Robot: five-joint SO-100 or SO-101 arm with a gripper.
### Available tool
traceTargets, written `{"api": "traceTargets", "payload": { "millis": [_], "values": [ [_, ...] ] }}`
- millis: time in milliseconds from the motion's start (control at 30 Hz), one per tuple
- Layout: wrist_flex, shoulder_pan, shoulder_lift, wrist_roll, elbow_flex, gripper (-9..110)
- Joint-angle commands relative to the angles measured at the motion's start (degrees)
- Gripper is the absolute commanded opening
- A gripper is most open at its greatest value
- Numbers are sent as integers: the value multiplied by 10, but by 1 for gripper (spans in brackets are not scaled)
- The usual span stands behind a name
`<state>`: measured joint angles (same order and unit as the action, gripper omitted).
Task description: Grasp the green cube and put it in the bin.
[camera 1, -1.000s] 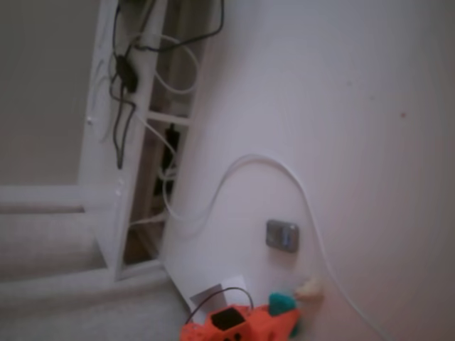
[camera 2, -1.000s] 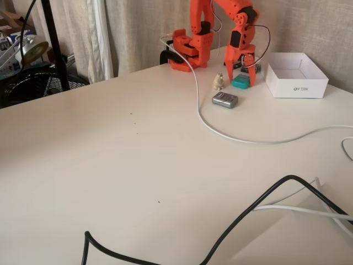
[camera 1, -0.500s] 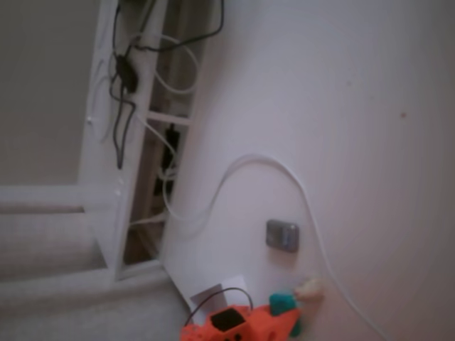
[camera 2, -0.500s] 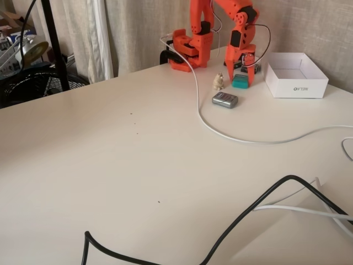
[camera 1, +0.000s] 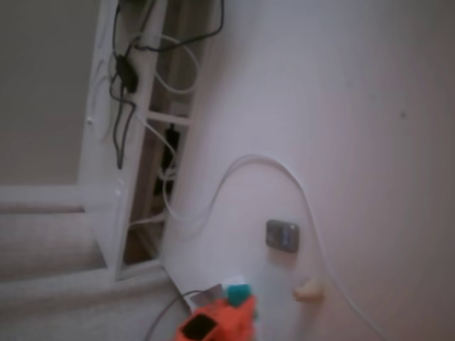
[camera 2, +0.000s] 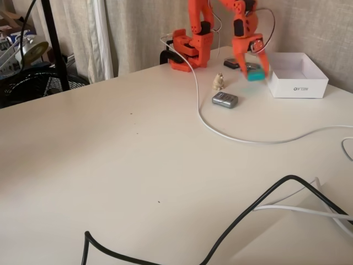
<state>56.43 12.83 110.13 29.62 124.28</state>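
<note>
The green cube (camera 2: 255,75) hangs above the table, pinched between the fingers of my orange gripper (camera 2: 256,72), which is shut on it. It sits just left of the bin (camera 2: 295,89), a white open box, close to the bin's left wall and about level with its rim. In a fixed view from higher up, the green cube (camera 1: 238,292) shows at the tip of the blurred orange arm (camera 1: 219,323) near the bottom edge.
A grey square piece (camera 2: 225,99) and a small beige lump (camera 2: 219,81) lie left of the gripper. A white cable (camera 2: 231,136) curves across the table. A black cable (camera 2: 242,216) lies at the front. The arm's base (camera 2: 190,47) stands at the back edge.
The gripper closed on the green cube, lifted it off the table and swung it right, towards the bin. The grey square and beige lump stayed put.
</note>
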Motion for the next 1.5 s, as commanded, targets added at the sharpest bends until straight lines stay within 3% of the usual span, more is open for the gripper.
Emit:
{"api": "traceTargets", "payload": {
  "millis": [0, 200, 400, 900, 1067, 1133, 1333, 1467],
  "values": [
    [-18, 33, 47, 8, -57, -8],
    [-21, 144, 47, 27, -118, -8],
    [-100, 207, 42, 71, -105, -8],
    [-105, 189, -91, 71, -61, -8],
    [-107, 194, -115, 70, -50, 9],
    [-108, 194, -118, 67, -49, 32],
    [-135, 190, -113, 67, -49, 39],
    [-143, 190, -113, 69, -49, 37]
  ]
}}
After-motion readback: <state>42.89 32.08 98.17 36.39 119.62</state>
